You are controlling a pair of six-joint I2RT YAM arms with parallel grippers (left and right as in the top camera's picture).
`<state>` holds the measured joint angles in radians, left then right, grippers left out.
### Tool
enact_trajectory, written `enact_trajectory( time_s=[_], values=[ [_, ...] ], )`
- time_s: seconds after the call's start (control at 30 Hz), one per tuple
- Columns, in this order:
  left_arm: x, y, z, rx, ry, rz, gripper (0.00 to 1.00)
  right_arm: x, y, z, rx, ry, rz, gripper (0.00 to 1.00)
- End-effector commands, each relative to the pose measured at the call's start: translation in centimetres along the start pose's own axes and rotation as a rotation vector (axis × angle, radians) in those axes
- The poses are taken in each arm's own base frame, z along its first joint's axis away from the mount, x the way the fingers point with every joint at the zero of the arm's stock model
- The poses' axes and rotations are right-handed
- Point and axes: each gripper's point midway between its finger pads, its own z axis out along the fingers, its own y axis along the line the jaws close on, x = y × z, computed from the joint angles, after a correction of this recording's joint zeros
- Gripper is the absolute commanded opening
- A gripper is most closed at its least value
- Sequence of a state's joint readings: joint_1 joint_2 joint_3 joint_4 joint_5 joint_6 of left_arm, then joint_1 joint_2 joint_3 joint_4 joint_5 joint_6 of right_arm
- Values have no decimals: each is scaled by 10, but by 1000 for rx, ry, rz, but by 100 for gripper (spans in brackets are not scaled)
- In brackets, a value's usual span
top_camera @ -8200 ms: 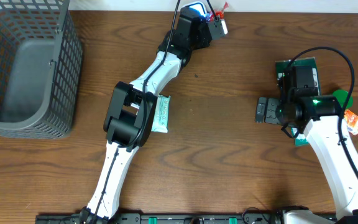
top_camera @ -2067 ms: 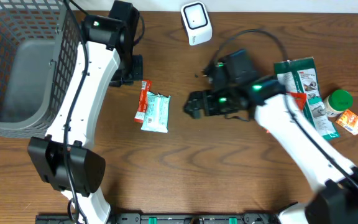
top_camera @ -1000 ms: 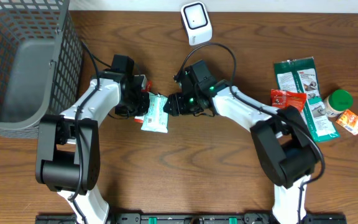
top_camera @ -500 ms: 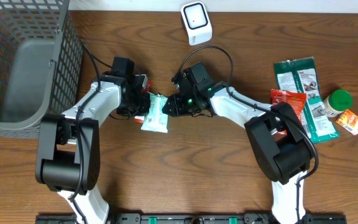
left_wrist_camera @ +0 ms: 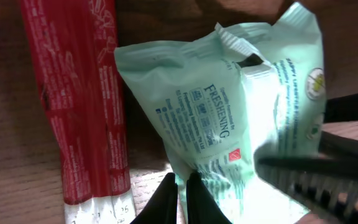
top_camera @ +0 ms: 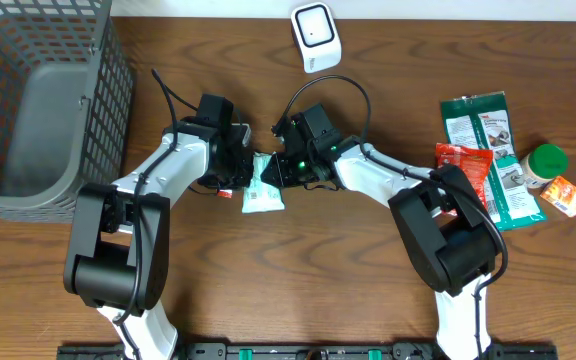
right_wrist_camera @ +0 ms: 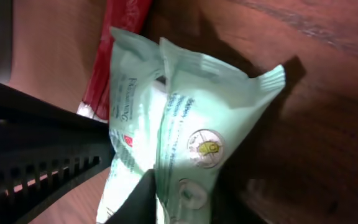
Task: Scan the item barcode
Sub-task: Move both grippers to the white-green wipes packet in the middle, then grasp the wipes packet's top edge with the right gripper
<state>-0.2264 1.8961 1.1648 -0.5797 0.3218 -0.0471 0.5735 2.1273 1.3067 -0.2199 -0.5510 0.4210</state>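
A mint-green wipes packet (top_camera: 264, 187) sits mid-table between both grippers. My left gripper (top_camera: 244, 167) is shut on its left edge; in the left wrist view the gripper (left_wrist_camera: 183, 200) pinches a thin strip of the packet (left_wrist_camera: 229, 118). My right gripper (top_camera: 276, 170) comes from the right, and in the right wrist view the gripper (right_wrist_camera: 188, 202) has its fingers closing on the packet (right_wrist_camera: 191, 118). A red bar (left_wrist_camera: 92, 106) lies just left of the packet. The white scanner (top_camera: 316, 36) stands at the table's far edge.
A grey wire basket (top_camera: 28, 100) fills the far left. At the right lie a green pouch (top_camera: 483, 125), a red packet (top_camera: 462, 159), a green-lidded bottle (top_camera: 546, 162) and a small orange packet (top_camera: 566, 196).
The right gripper's jaws have closed in on the green packet. The left gripper and the packet have shifted slightly to the right.
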Motion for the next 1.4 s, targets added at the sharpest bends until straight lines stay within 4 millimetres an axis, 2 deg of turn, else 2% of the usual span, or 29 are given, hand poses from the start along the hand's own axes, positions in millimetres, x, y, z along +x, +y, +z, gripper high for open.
enact_trajectory(
  time_s=[0.0, 0.17, 0.23, 0.37, 0.47, 0.53, 0.63, 0.73, 0.93, 0.97, 1.03, 1.07, 1.17, 1.27, 1.37],
  values=[
    [-5, -6, -7, -1, -22, 33, 11, 16, 2, 9, -17, 49, -64, 15],
    [-8, -9, -18, 3, -49, 40, 15, 15, -3, -4, 33, 51, -107, 8],
    [-14, -13, -32, 7, -92, 50, 17, 11, -4, -15, 80, 37, -130, 2],
    [-23, -23, -69, 17, -190, 65, 17, 4, -3, -47, 196, 3, -210, 1],
    [-22, -23, -93, -4, -234, 23, 21, 2, -7, -73, 301, -16, -238, 1],
    [-16, -21, -101, -20, -232, -22, 22, 4, -15, -86, 373, -15, -229, 1],
    [-4, -22, -99, -9, -187, -65, 22, 14, -22, -92, 415, 19, -207, 1],
    [10, -22, -86, -5, -136, -67, 21, 20, -29, -85, 424, 27, -120, 1],
    [24, -55, -63, 154, -115, -9, 21, 41, -49, -67, 447, 67, 6, 1],
    [25, -58, -59, 157, -115, 2, 21, 44, -52, -64, 446, 80, 14, 5],
    [27, -62, -53, 161, -118, 22, 21, 47, -54, -63, 450, 91, 16, 47],
    [26, -65, -51, 166, -123, 19, 21, 47, -54, -63, 450, 91, 16, 54],
    [20, -75, -46, 183, -154, 27, 21, 45, -57, -65, 446, 85, 31, 60],
    [11, -85, -41, 202, -187, 43, 21, 42, -59, -70, 371, 91, 81, 59],
    [2, -94, -35, 222, -217, 43, 21, 36, -56, -78, 217, 105, 112, 57]
  ],
)
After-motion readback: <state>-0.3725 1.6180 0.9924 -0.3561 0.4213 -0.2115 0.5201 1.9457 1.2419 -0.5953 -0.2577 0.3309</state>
